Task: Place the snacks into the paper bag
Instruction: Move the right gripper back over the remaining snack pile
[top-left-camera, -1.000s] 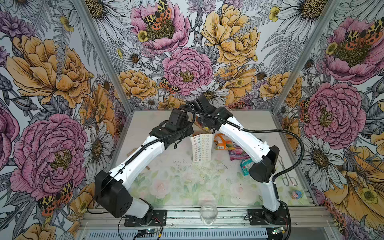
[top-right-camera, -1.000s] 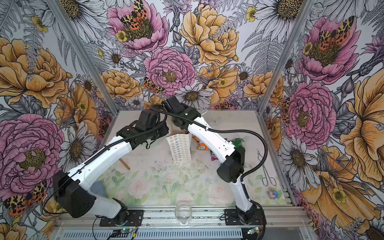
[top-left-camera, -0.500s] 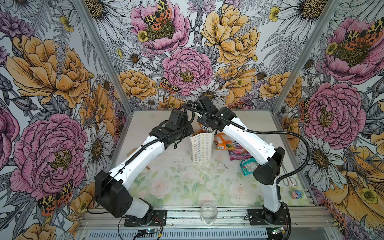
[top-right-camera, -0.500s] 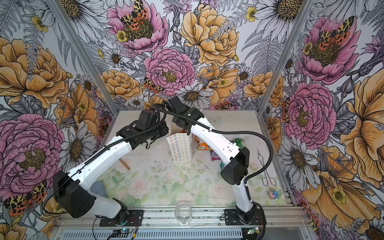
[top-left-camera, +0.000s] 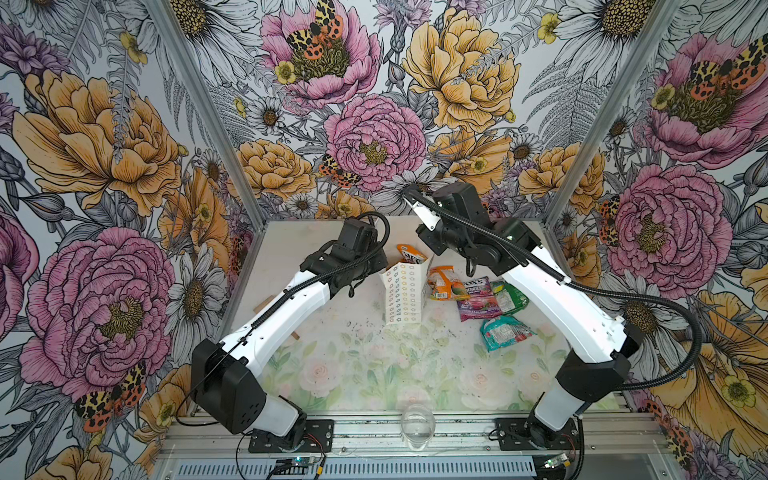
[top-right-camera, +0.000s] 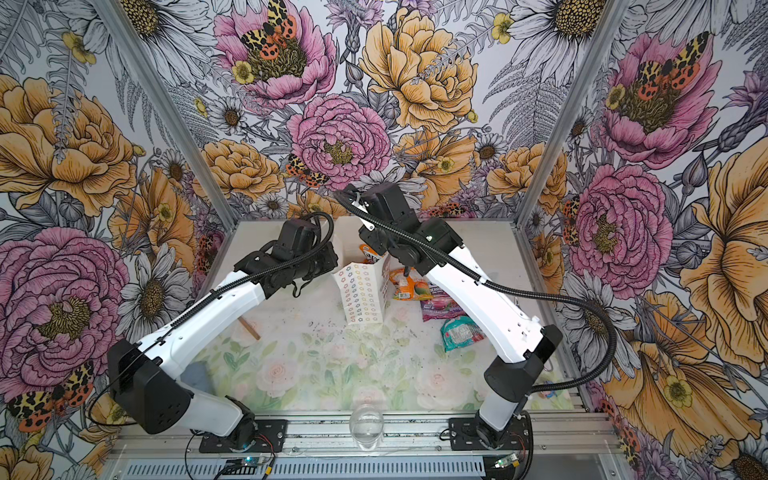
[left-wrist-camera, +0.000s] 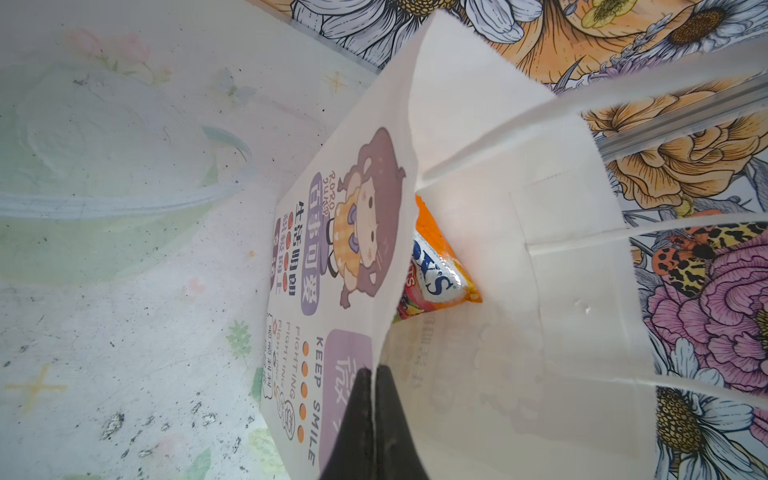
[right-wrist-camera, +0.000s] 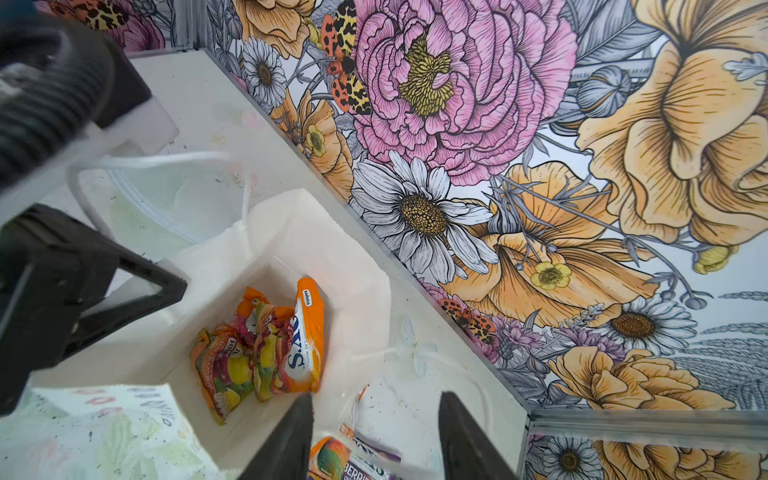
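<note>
The white paper bag (top-left-camera: 404, 293) (top-right-camera: 363, 297) stands upright mid-table in both top views. My left gripper (left-wrist-camera: 376, 370) is shut on its side wall near the rim. Two orange snacks (right-wrist-camera: 301, 336) (right-wrist-camera: 220, 370) lie inside the bag (right-wrist-camera: 291, 232); one shows through the open mouth. My right gripper (right-wrist-camera: 376, 397) hangs open and empty above the bag's right edge. On the table right of the bag lie an orange packet (top-left-camera: 444, 284), a purple one (top-left-camera: 478, 295), a green one (top-left-camera: 510, 296) and a teal one (top-left-camera: 505, 332).
A clear glass (top-left-camera: 417, 424) (top-right-camera: 365, 428) stands on the front rail. A small wooden stick (top-right-camera: 251, 329) lies left of the bag under my left arm. The flowered walls close the table at the back and both sides.
My right gripper has opened wider, and its arm has drawn up and to the right, away from the bag's mouth. The left arm and the bag have stayed put.
</note>
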